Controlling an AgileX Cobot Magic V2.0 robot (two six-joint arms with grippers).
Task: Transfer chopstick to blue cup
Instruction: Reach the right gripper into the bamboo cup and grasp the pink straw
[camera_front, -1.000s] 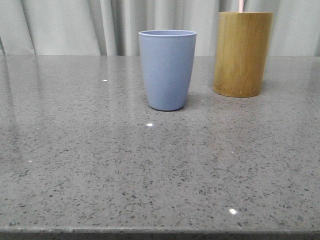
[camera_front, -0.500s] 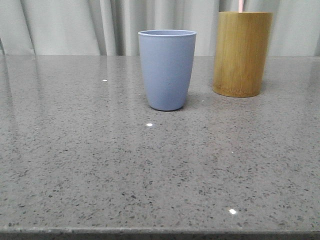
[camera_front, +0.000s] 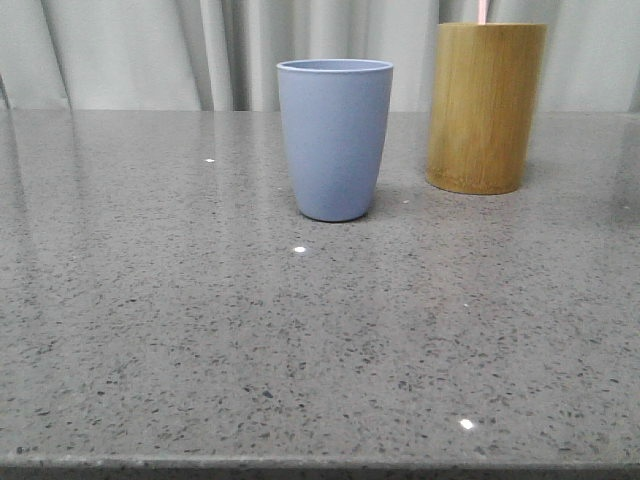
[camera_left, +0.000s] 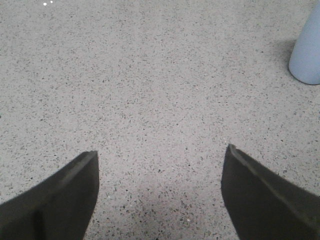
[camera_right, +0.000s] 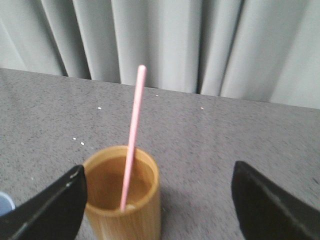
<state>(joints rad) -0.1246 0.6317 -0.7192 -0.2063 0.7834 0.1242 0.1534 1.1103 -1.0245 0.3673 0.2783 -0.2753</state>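
Right wrist view gives us the chopstick (camera_right: 132, 135): a thin, straight, pale pink stick with a rounded top end, standing tilted inside the bamboo holder (camera_right: 123, 200), its lower tip down on the holder's floor and its upper length poking well above the rim. That holder is a tan, straight-walled cylinder with visible wood grain and a smooth round mouth. Just beside the holder, seen from the front, stands the blue cup (camera_front: 335, 138), matte greyish-blue, tapering to a rounded base, no handle, upright and apart from the holder. Both sit on a speckled grey stone table (camera_front: 300, 340), glossy enough to catch pinpoint light glints, with pleated pale curtains (camera_front: 130, 50) behind. Right gripper (camera_right: 160, 200) hangs near the holder, dark fingers spread wide, gripping nothing. Left gripper (camera_left: 160, 190) hovers over bare tabletop, fingers equally wide apart.
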